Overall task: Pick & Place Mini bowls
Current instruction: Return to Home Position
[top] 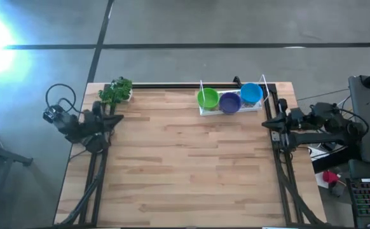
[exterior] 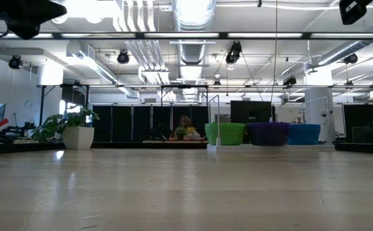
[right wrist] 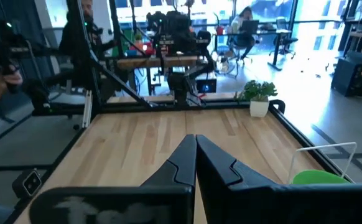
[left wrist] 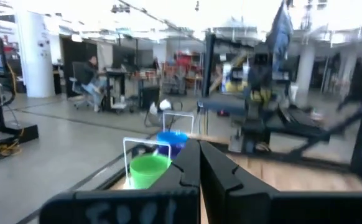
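A green (top: 207, 98), a purple (top: 229, 102) and a blue mini bowl (top: 252, 93) stand in a row on a white tray (top: 212, 112) at the table's far edge, right of the middle. The low view shows the green (exterior: 225, 133), purple (exterior: 268, 133) and blue (exterior: 304, 133) bowls side by side. My left gripper (top: 120, 118) is shut over the table's left edge, empty, fingers (left wrist: 190, 163) together. My right gripper (top: 265, 123) is shut over the right edge, just nearer than the tray, also empty (right wrist: 195, 152).
A leafy toy plant in a white pot (top: 116, 91) stands at the far left corner. Thin white wire uprights (right wrist: 327, 149) rise from the tray. The wooden tabletop (top: 185, 165) between the arms is bare. People sit at desks in the room beyond.
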You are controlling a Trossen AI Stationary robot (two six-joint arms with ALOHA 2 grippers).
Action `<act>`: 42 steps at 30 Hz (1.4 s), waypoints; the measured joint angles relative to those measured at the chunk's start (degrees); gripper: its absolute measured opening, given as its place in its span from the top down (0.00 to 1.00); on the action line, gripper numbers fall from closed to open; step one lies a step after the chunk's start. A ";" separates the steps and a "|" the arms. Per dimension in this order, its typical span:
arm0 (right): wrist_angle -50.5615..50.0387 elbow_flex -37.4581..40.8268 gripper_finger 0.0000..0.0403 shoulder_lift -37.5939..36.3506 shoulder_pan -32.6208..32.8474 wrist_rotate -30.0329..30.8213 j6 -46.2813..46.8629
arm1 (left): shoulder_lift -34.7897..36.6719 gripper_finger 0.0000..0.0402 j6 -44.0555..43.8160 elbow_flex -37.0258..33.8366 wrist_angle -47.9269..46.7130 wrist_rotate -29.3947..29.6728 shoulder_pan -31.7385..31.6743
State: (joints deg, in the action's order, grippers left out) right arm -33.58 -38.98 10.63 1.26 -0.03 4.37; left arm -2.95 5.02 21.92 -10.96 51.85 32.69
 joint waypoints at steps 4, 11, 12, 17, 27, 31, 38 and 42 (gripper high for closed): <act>0.26 1.91 0.98 -4.70 -0.02 0.00 0.47 | 2.77 1.00 2.18 -1.29 -1.27 0.00 0.03; 1.08 1.94 0.98 -10.58 -0.02 -0.01 0.82 | 2.79 1.00 4.18 -1.51 -0.93 -1.43 0.00; 0.98 1.70 0.98 -10.57 -0.02 -0.01 0.82 | 2.79 1.00 4.11 -1.46 -0.60 -1.46 0.01; -0.07 1.06 0.98 -9.33 -0.02 -0.34 0.68 | 2.79 1.00 3.47 -1.40 -0.55 -1.50 0.02; -0.11 1.24 0.98 -10.55 -0.02 -0.42 0.85 | 2.79 1.00 3.93 -1.32 -0.44 -3.16 0.00; 0.20 1.52 0.98 -10.22 -0.02 -0.42 1.52 | 2.81 1.00 3.93 -1.34 -0.44 -3.39 0.00; 3.56 4.11 0.98 -10.54 -0.02 -0.41 1.30 | 2.83 1.00 4.42 -1.74 -0.44 -3.41 0.02; 6.21 6.49 0.98 -10.53 -0.02 -0.39 0.11 | 2.83 1.00 5.40 -2.72 0.40 -3.57 0.00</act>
State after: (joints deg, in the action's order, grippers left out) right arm -27.37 -32.49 0.10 1.23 -0.43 4.49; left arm -0.12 10.41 19.20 -10.56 48.29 32.69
